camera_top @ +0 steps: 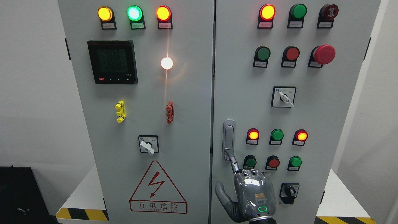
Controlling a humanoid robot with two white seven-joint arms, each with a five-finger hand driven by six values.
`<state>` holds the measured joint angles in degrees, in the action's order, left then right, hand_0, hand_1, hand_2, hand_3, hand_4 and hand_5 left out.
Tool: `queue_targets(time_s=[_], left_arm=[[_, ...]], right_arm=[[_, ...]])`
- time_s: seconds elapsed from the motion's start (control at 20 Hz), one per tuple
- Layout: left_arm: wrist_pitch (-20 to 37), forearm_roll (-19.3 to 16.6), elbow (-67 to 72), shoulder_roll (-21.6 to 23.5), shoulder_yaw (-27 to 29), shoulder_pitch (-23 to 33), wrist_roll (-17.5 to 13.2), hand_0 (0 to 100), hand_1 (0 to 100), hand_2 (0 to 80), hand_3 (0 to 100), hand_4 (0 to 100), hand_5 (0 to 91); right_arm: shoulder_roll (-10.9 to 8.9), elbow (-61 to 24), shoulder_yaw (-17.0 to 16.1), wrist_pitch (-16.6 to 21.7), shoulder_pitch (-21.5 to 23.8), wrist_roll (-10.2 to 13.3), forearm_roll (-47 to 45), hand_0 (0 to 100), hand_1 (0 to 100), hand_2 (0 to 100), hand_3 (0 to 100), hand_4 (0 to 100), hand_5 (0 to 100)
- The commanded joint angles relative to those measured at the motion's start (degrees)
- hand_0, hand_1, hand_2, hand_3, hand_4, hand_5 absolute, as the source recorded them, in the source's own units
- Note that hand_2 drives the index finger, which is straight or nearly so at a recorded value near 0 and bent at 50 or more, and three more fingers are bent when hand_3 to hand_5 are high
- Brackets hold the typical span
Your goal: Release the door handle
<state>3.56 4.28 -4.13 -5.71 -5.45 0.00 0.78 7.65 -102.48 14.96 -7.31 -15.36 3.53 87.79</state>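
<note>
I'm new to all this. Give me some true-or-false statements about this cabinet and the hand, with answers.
1. The meter sits on the left door. True.
2. The handle is on the left door. False: it is on the right door, near that door's left edge.
3. The right hand reaches up to the handle's lower end. True.
4. The big mushroom button is green. False: it is red.
5. The warning triangle is on the right door. False: it is low on the left door.
</note>
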Motion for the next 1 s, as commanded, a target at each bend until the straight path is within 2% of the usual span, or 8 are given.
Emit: queue_targets(time_s=[0.0,0.95], left_arm=[[0.0,-0.1,0.0,0.0,0.0,1.0,0.0,12,56,0.0,0,0,0.0],[0.0,-0.1,0.0,0.0,0.0,1.0,0.0,12,56,0.0,0,0,0.0]], right_arm=[[0.0,0.6,0.2,-0.1,-0.2,0.0,-0.1,53,26,10,98,94,95],[0.0,1.8,0.2,-0.2,0.0,-0.2,-0.1,54,26,11,99,94,95]])
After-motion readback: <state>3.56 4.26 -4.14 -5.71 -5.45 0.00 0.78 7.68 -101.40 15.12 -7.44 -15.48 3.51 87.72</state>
